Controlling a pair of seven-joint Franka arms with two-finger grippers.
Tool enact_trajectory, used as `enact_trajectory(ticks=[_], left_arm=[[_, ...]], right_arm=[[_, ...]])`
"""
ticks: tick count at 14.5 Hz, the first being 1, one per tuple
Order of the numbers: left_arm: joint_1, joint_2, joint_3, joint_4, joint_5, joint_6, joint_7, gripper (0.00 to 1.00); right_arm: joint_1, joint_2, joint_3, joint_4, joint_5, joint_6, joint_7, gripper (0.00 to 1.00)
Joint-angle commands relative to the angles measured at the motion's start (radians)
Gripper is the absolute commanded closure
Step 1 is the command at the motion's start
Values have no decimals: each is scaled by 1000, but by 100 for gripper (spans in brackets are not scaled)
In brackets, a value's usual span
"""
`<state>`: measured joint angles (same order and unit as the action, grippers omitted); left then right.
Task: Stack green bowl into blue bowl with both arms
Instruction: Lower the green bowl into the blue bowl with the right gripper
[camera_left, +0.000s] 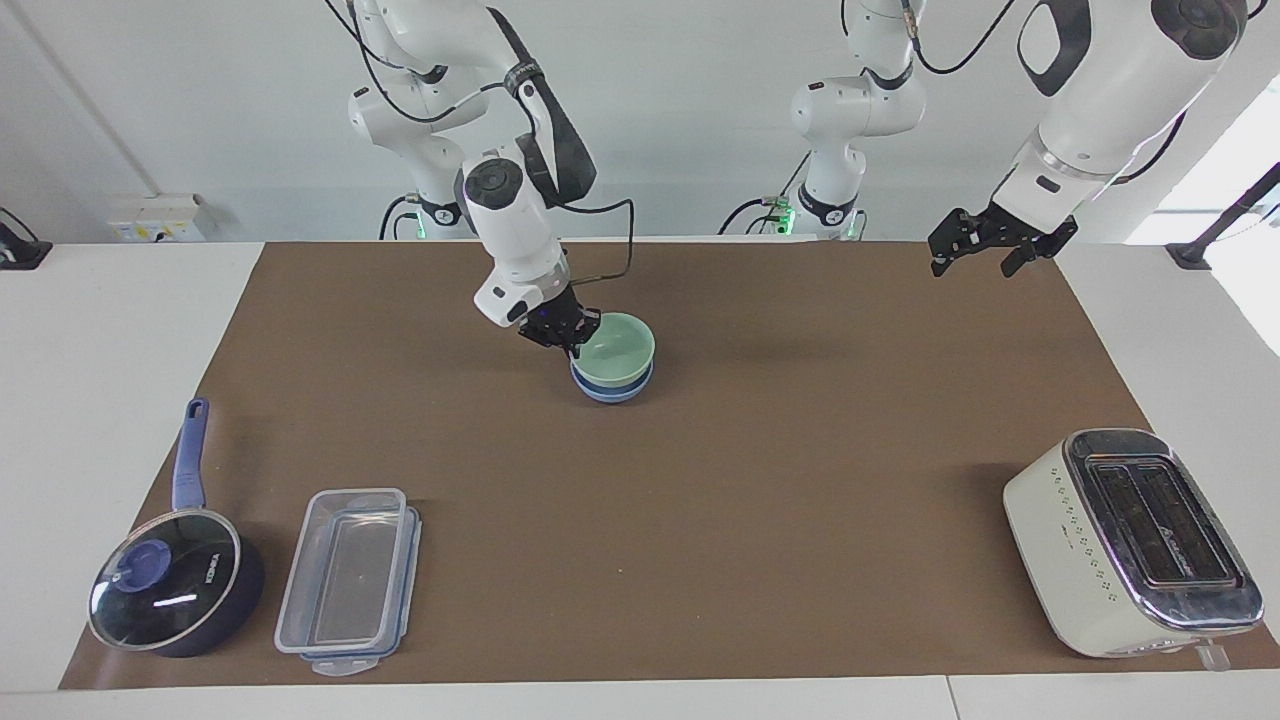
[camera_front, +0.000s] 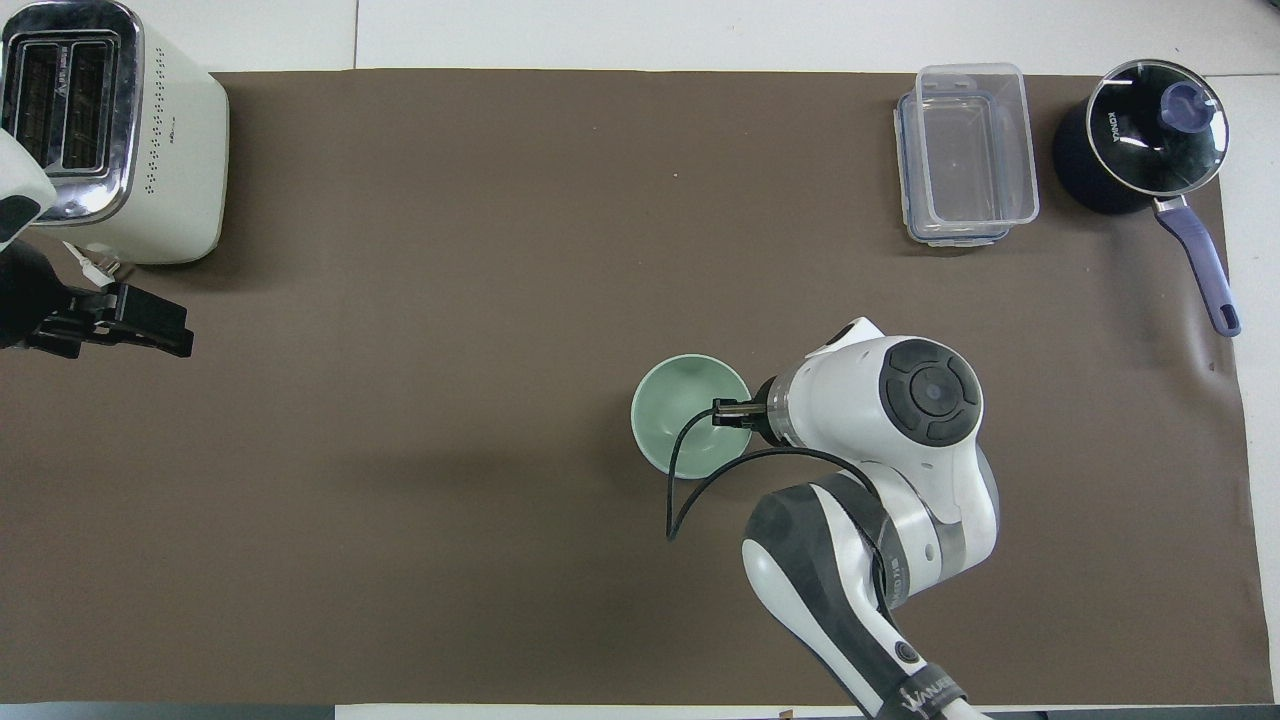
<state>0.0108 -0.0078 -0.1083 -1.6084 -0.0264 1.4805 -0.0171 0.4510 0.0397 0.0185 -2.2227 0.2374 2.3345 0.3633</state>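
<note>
Two bowls are already nested, as you can see — the green bowl (camera_left: 618, 347) sits inside the blue bowl (camera_left: 612, 388), and the pair rests on the brown mat (camera_left: 760, 480) about midway along the table, toward the robots' side of it. From overhead you only get the green one (camera_front: 685, 412); the blue one is hidden under it.

Your right gripper (camera_left: 572, 335) is down at the stack, fingers pinched together on the green bowl's rim at the edge toward the right arm's end of the table. In the overhead view that gripper (camera_front: 728, 413) is mostly covered by the arm's own wrist.

Your left gripper (camera_left: 975, 250) hangs in the air with its jaws spread and nothing in them, over the mat's edge at the left arm's end — that arm just waits.

Other stuff you've got on the table: a cream toaster (camera_left: 1130, 540) at the left arm's end, plus a clear lidded container (camera_left: 350, 578) and a dark blue saucepan (camera_left: 175, 590) with a glass lid at the right arm's end, all farther from the robots than the bowls.
</note>
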Motion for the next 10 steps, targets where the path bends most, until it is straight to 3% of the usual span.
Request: enact_trajectory(ticks=[1, 3, 4, 5, 10], left_arm=[[-3, 2, -5, 1, 14, -2, -18, 0], [-3, 3, -5, 1, 14, -2, -20, 0], [-3, 2, -5, 1, 14, 0, -20, 0], [-2, 2, -5, 1, 14, 0, -18, 0], [1, 0, -4, -2, 14, -5, -14, 0]], right_arm=[[3, -11, -2, -15, 17, 22, -3, 100], [1, -9, -2, -11, 17, 17, -7, 98], [1, -11, -2, -9, 17, 16, -9, 39], [3, -11, -2, -8, 16, 17, -6, 0], [-17, -39, -6, 21, 11, -26, -4, 0]])
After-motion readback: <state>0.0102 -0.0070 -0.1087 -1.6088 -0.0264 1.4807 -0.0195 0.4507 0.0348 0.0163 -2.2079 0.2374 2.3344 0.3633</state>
